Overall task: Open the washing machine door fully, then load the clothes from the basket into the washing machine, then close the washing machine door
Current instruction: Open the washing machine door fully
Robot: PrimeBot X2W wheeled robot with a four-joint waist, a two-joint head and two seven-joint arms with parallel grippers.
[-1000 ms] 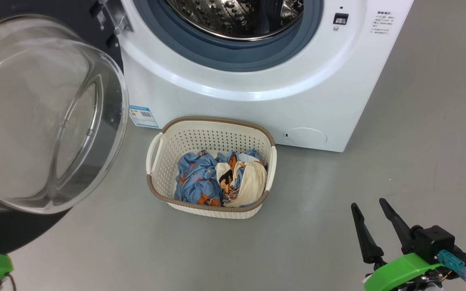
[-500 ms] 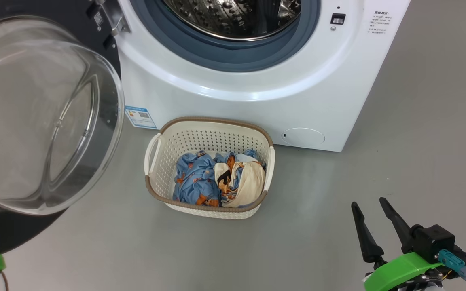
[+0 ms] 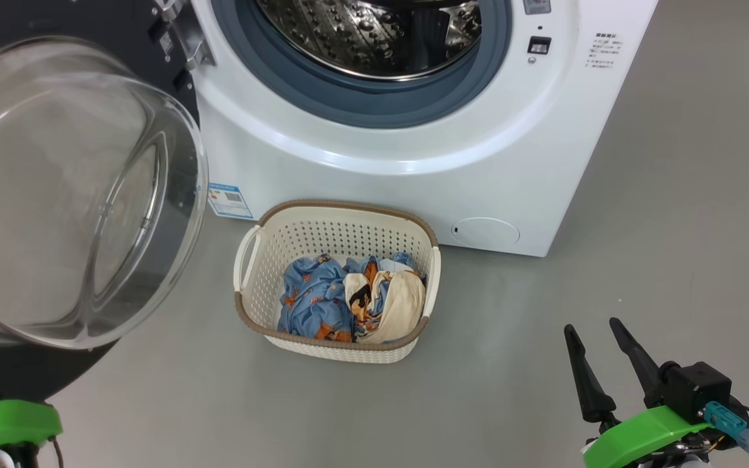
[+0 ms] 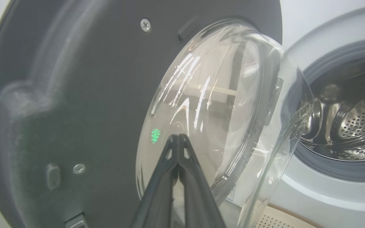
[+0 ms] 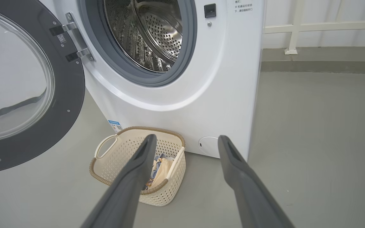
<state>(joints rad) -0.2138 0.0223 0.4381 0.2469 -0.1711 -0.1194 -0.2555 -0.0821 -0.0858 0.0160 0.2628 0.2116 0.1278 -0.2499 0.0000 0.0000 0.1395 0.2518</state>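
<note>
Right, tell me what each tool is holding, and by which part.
Nothing. The left tool is shut on nothing, pointing at the washing machine door; the right tool is open and empty; the clothes lie in the basket.

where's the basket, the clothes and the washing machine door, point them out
the basket (image 3: 342, 235), head view, on its perforated back wall
the clothes (image 3: 313, 299), head view, on the blue printed fabric
the washing machine door (image 3: 69, 195), head view, on its clear glass bowl window
</note>
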